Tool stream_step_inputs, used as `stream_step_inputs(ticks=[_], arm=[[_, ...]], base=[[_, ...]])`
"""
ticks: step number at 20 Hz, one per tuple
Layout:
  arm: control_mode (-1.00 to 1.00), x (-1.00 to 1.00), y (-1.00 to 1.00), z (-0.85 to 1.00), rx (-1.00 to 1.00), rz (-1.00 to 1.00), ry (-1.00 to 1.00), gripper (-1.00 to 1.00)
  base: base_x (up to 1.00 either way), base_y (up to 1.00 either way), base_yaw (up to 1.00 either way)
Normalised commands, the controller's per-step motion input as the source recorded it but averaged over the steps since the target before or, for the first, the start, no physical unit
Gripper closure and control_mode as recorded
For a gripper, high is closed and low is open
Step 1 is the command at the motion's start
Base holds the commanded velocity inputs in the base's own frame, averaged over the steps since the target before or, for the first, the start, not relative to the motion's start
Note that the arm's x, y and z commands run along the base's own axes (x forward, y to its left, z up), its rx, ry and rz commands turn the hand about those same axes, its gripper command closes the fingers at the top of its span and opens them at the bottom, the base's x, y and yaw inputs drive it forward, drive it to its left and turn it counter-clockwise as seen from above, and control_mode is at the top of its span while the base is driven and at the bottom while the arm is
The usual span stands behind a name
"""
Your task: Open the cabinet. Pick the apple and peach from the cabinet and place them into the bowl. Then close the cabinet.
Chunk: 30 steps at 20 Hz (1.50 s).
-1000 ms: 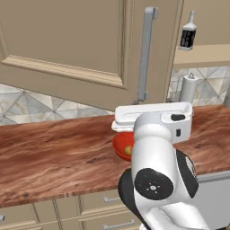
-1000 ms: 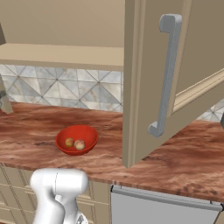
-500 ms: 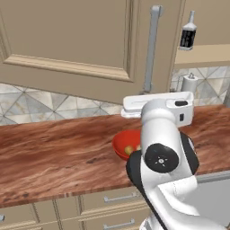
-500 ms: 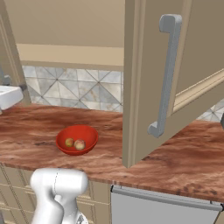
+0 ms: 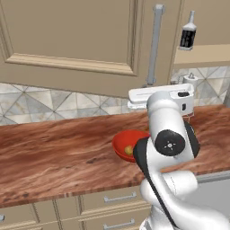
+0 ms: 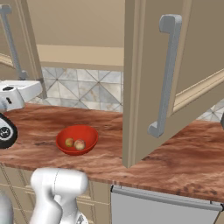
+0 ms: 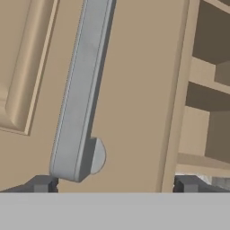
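The cabinet's left door stands swung out, and its grey bar handle fills the hand view just ahead of my gripper. The gripper is open, with one fingertip left of the handle's lower end and the other far to its right. My white hand hovers below that handle. The right door also hangs wide open. On the counter, the red bowl holds two small round fruits, the apple and the peach; I cannot tell which is which.
A dark bottle stands on the open cabinet's shelf. The open right door juts out over the brown marbled counter. Low drawers run under the counter, and a steel appliance front sits below at the right.
My hand has risen and swung towards the left door's handle, coming into the right base view at its left edge. The bowl, fruits and right door have not moved, but the left door has swung further towards closed.
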Motion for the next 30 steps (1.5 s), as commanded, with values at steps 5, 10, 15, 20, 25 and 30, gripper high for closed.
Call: stream_step_inputs(ticks=[5, 10, 15, 20, 25, 30], arm=[[-1.0, 1.0, 0.0, -0.52, -0.05, -0.01, 0.0, -1.0], [-1.0, 1.0, 0.0, -0.48, -0.02, -0.11, -0.02, -1.0], [-1.0, 0.95, -0.07, -0.35, -0.01, -0.21, -0.08, -1.0], [-1.0, 0.84, -0.11, -0.13, 0.01, -0.06, -0.05, -1.0], [-1.0, 0.5, -0.34, -0.01, 0.14, 0.0, 0.0, -1.0], [-1.0, 0.34, -0.18, 0.0, 0.18, 0.0, 0.01, -1.0]], base=[[0.0, 0.0, 0.0], [0.0, 0.0, 0.0], [0.0, 0.0, 0.0], [0.0, 0.0, 0.0], [0.0, 0.0, 0.0], [0.0, 0.0, 0.0]])
